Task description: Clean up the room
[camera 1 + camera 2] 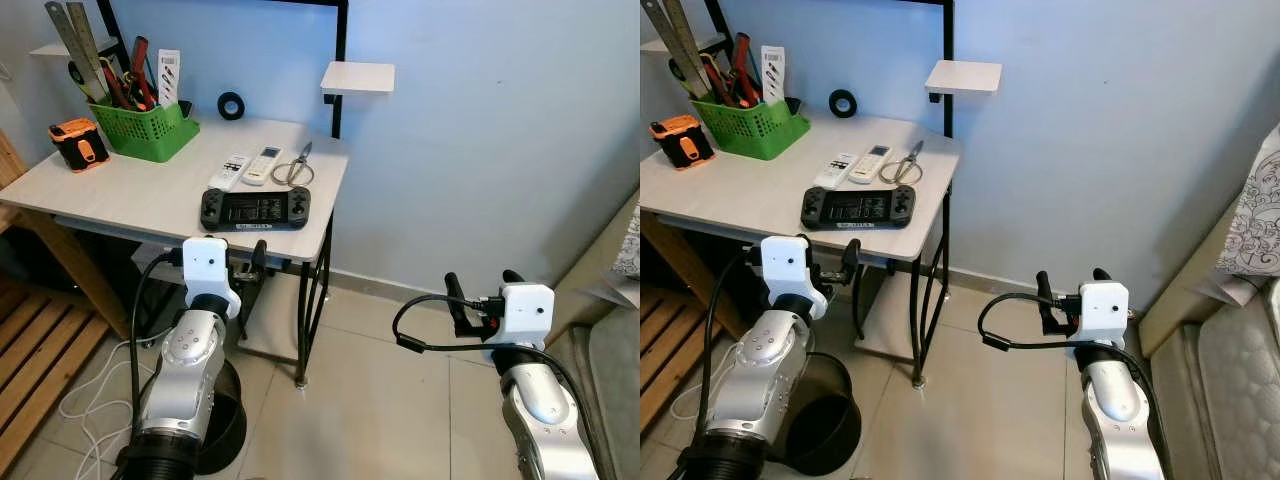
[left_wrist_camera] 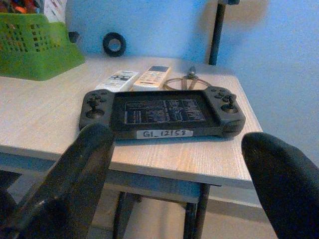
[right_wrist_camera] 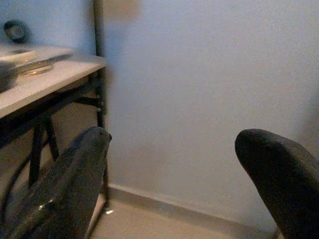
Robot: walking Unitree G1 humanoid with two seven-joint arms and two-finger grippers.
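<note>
Nothing looks tidied yet: console [image 1: 255, 209], remotes [image 1: 247, 167] and scissors [image 1: 294, 168] lie on the desk [image 1: 120, 190], my left gripper [image 1: 245, 262] spread wide before the console, right gripper [image 1: 484, 288] wide, idle.

handheld console [image 2: 162, 112] | white sticker on near edge [image 2: 164, 133] | reads "G1_12153"

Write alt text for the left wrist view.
A black handheld game console lies flat near the front edge of a pale wooden table, framed by the open left gripper. Behind it lie two white remotes and scissors, with a green basket and black tape roll beyond.
</note>
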